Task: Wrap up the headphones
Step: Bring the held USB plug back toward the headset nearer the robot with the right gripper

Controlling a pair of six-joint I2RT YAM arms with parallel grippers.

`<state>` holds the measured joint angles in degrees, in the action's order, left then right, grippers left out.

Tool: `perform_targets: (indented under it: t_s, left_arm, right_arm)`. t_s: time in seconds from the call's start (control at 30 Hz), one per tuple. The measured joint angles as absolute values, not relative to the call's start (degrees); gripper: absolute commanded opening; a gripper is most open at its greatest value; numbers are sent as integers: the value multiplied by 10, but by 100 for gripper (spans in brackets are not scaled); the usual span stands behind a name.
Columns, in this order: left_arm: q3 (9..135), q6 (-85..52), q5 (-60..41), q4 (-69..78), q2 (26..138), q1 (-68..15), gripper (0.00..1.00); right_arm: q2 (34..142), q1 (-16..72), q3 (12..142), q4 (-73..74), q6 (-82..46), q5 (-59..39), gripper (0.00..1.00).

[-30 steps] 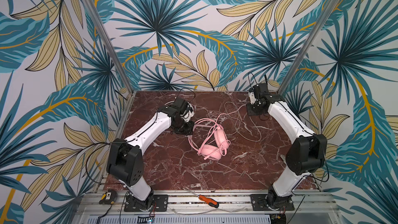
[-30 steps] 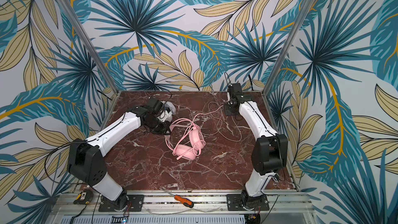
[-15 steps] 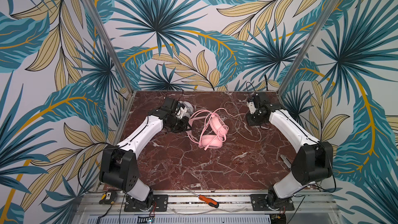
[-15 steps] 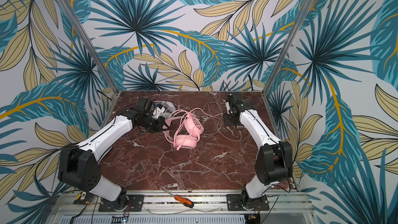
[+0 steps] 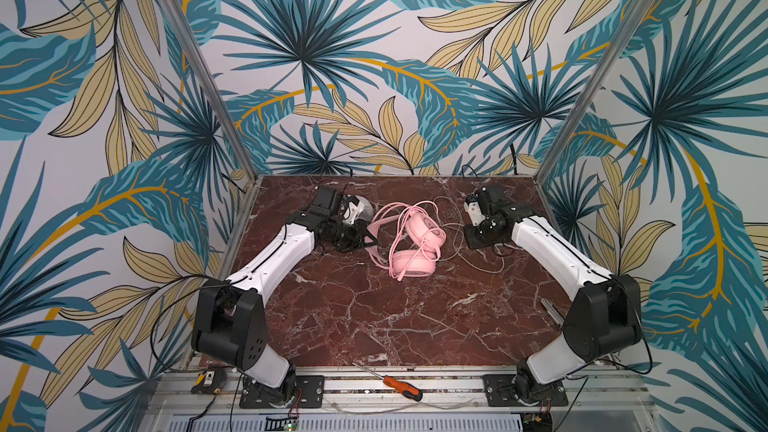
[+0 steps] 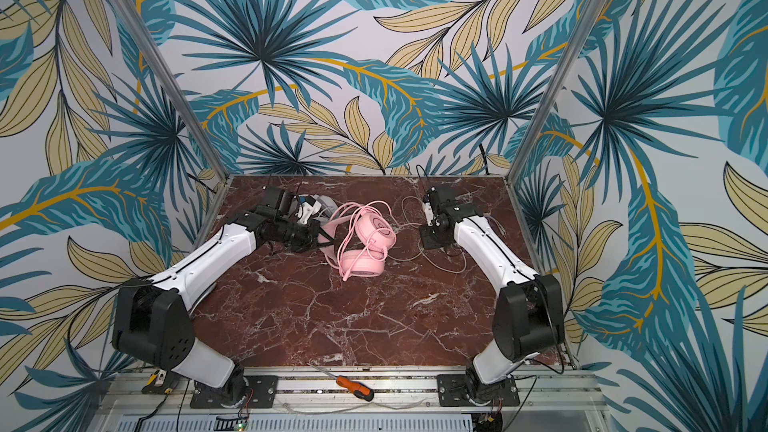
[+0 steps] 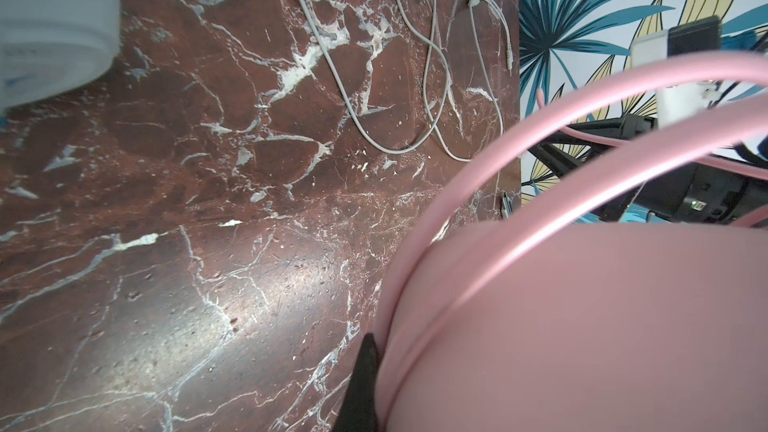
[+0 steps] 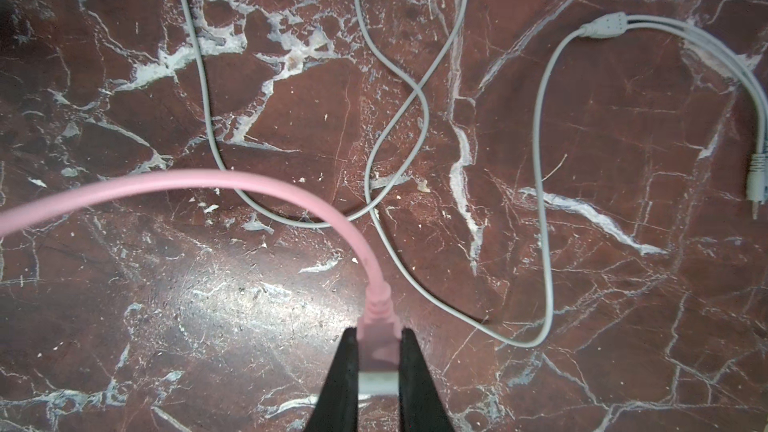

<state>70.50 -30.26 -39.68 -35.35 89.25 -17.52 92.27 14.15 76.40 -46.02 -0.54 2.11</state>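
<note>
- The pink headset [image 5: 413,263] was held up above the marble bench [image 5: 374,317], in the far middle between the two arms, as both top views showed [image 6: 361,263].
- Its lower earcup hung above the bench, and the other earcup leaned up just behind it.
- The pink cable [image 5: 399,222] ran in several loose loops over the earcups and the headband.
- The left fingers [image 7: 361,384] were pressed together on the headband of the pink headset. In the left wrist view the band filled the near corner and hid the second finger.
- In a top view the left fingers [image 5: 365,238] met the headband at its left end, low over the bench.
- The right fingers [image 8: 349,371] pinched the pink plug [image 8: 379,326] at the end of the pink cable. The plug sat squarely between the two black tips, and the cable arched away from it above the bench.
- In both top views the right arm's wrist hung to the right of the pink headset, apart from the earcups.
- The white headset [image 5: 363,207] sat at the far left of the bench, just behind the left wrist and mostly hidden by it. One pale earcup [image 7: 50,27] showed blurred in the left wrist view.
- The white cable [image 8: 544,201] lay slack in crossing curves on the bench under and beside the right fingers, and its split end and plugs lay free.
- An orange-handled screwdriver [image 5: 401,386] lay on the metal rail at the near edge.
</note>
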Motion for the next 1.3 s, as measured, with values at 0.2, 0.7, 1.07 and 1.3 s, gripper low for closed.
perform_targets:
  t_s: [0.2,0.7,1.07,1.3]
  left_arm:
    - [671,-363,-422,-287,896,-175,0]
    - [661,-487,-395,-206,918,-163,0]
    - [661,-545,-348,-205,947,-159,0]
    - [663,-564,-325,-217,948,-158,0]
  right_arm:
    - [937,181,764,-464,-11,14,0]
    - [910,245,695,-423,-32,4,0]
    - [812,272,604,-364,-24,-30,0]
    - [811,300,600,-350,-3,-35,0]
